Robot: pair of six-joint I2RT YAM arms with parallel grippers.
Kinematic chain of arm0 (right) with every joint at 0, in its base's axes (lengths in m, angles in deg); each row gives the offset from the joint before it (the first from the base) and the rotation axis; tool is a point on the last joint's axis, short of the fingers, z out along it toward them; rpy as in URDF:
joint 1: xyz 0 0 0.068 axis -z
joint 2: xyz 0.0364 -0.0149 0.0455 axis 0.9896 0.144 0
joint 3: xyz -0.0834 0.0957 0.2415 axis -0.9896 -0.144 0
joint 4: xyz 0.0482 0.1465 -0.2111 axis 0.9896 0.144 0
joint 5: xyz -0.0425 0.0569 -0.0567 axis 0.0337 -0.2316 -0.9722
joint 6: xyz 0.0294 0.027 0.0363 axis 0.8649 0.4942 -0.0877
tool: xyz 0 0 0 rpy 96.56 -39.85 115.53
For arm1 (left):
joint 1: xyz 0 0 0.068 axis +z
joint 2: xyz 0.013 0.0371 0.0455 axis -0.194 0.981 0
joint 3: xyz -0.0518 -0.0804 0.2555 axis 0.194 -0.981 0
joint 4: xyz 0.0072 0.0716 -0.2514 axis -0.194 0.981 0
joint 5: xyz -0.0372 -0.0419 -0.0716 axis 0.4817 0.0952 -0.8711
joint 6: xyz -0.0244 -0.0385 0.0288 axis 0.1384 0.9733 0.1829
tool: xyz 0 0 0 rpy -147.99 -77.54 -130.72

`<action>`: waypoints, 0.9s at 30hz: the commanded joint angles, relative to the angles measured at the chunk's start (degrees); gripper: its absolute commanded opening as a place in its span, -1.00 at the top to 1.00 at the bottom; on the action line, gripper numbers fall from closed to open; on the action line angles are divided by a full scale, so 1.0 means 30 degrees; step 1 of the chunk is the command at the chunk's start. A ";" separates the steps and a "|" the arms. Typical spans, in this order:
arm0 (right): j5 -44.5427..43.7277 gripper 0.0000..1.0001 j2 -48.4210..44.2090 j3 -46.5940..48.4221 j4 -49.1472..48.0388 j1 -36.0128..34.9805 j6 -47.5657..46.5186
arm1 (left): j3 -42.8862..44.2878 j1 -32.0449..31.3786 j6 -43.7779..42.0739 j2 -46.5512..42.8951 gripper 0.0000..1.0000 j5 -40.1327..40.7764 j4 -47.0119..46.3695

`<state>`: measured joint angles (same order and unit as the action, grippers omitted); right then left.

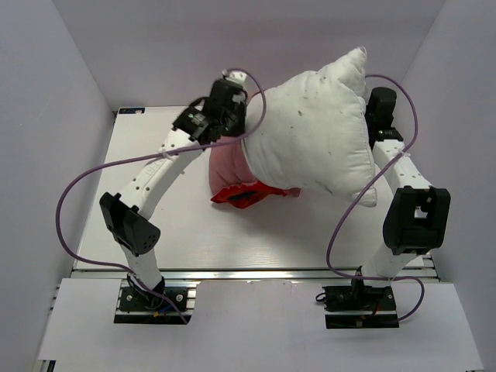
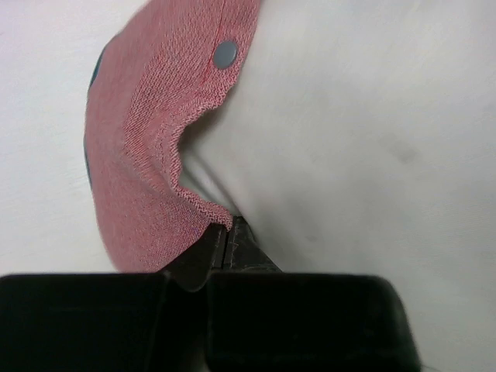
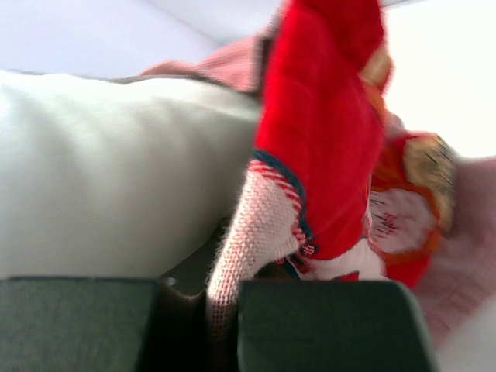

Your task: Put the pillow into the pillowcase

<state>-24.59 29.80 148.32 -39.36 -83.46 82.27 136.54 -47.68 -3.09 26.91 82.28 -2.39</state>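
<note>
Left gripper (image 2: pixel 225 236) is pinched tight on the pink hem of the pillowcase (image 2: pixel 139 155), right where the cloth meets the pillow (image 2: pixel 372 155). The pillow lies just to its right and touches it. Right gripper (image 3: pixel 221 291) is also closed on a bit of pillowcase hem. Red cloth stands in front of it, and the pillow is on its left.

From above, the big white pillow sits between the two arms. Its long side runs from the near left to the far right. Only the near left end is inside the pillowcase. The rest sticks out, so I think the pillowcase has to be pulled along the pillow toward the far right corner. The job looks less than half done.

The top view shows how much pillow is left outside, and the white surface (image 1: pixel 155 225) below. But the pillow hides the right gripper there. Only the wrist views show the two pinches, and the left one shows a gray snap button (image 2: pixel 225 53).
</note>
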 commanded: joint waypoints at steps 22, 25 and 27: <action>-0.6806 1.00 0.2493 1.9705 -0.0949 -0.1711 0.2944 | 0.6021 0.8590 1.5051 -0.1734 1.00 -1.5790 -1.0339; -0.5221 1.00 0.2321 1.7747 0.0430 -0.1908 0.2092 | 0.6803 0.8850 1.6775 -0.2268 1.00 -1.5676 -1.0632; -0.3052 1.00 0.0889 1.4687 -0.0059 -0.2814 0.1478 | 0.7305 0.9845 1.8388 -0.1978 1.00 -1.5529 -1.1594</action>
<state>-35.76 36.33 199.31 -39.54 -88.05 89.13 154.07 -22.12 43.58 27.83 35.66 -28.32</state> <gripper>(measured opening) 0.012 0.033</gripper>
